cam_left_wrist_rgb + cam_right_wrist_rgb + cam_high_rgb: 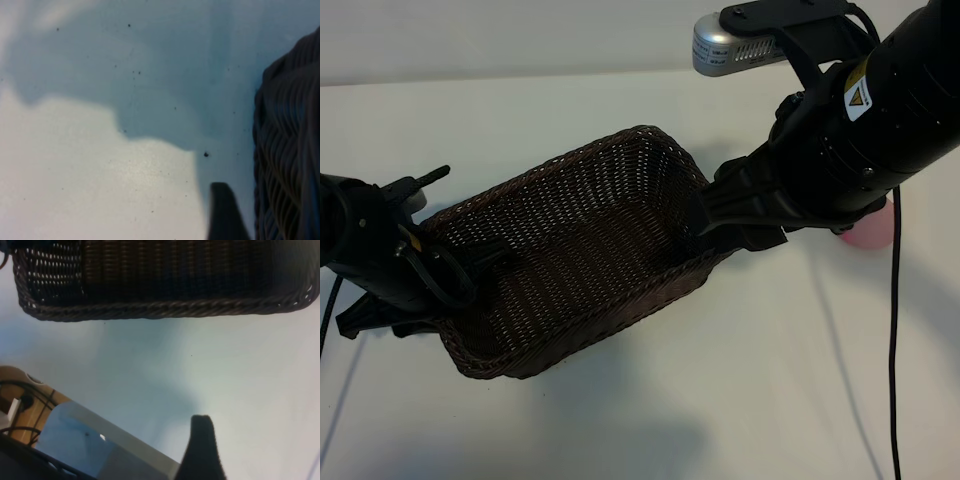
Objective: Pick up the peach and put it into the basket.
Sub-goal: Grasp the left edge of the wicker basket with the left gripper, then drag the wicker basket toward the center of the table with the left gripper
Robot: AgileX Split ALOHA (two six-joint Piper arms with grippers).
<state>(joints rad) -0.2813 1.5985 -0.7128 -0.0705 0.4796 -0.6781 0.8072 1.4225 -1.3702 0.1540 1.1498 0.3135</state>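
The basket point(582, 240), a dark-brown wicker one, lies at the middle of the white table and holds nothing. Only a pink sliver of the peach point(869, 233) shows on the table at the far right, behind my right arm. My right gripper point(705, 215) hovers at the basket's right end, open, nothing by its one visible finger point(201, 440); the right wrist view looks at the basket's braided rim point(165, 307). My left gripper point(470, 268) is against the basket's left end, with the woven wall point(290, 150) close beside it in the left wrist view.
A black cable point(895, 330) hangs from the right arm down across the table on the right. The right wrist view shows the table's edge point(125, 440), with a wooden surface and wires point(20, 400) beyond it. Bare white table lies in front of the basket.
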